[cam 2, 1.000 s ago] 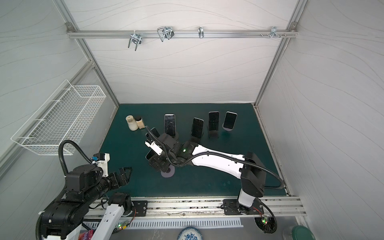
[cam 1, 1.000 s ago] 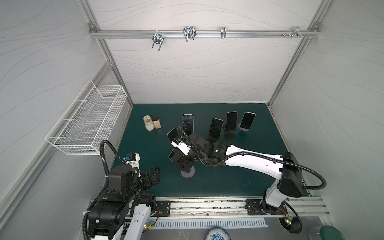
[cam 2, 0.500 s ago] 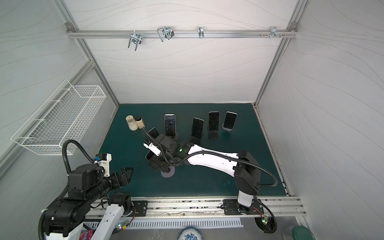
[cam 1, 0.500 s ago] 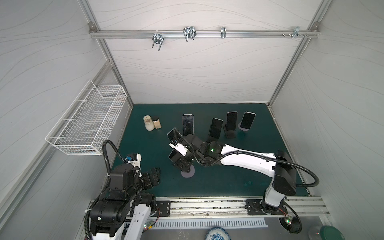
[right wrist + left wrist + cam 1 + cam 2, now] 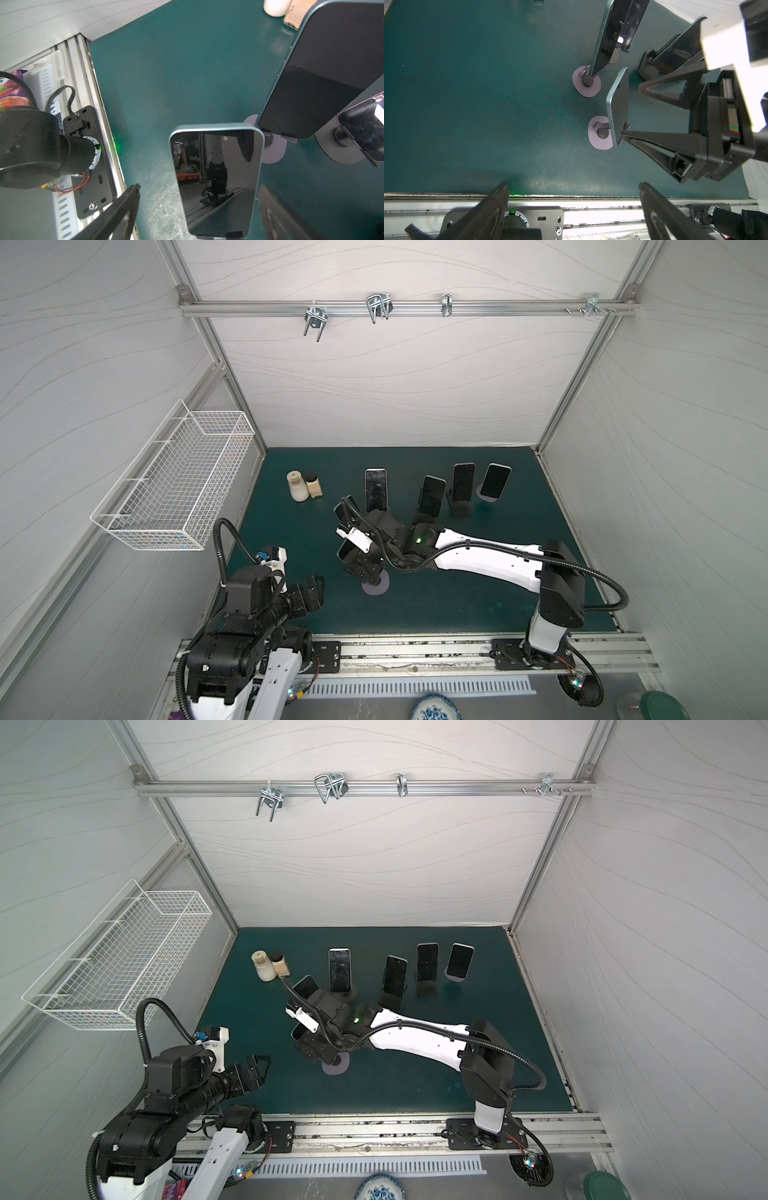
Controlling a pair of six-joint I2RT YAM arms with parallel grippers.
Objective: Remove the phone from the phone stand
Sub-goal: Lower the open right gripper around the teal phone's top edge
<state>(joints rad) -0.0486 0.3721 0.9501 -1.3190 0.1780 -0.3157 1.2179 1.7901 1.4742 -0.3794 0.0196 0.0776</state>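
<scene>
The phone (image 5: 216,182), dark-screened with a teal frame, leans on the phone stand, whose round grey base (image 5: 374,587) sits at mid-table. It also shows in both top views (image 5: 347,549) (image 5: 297,1031) and in the left wrist view (image 5: 618,104). My right gripper (image 5: 199,187) (image 5: 631,110) (image 5: 353,562) is open and straddles the phone. One fingertip (image 5: 625,133) touches the phone's edge; the other finger (image 5: 126,205) stands off with a gap. My left gripper (image 5: 573,187) (image 5: 313,589) is open and empty near the front left.
Several other phones stand on stands: one tilted phone (image 5: 343,506) just behind my right gripper, and more along the back (image 5: 376,489) (image 5: 432,495) (image 5: 463,483) (image 5: 494,481). Two small jars (image 5: 303,485) stand at back left. A wire basket (image 5: 178,481) hangs on the left wall.
The right arm's elbow has drifted left while its gripper stays around the phone. The phone has not left the stand. The left arm has hardly moved.
</scene>
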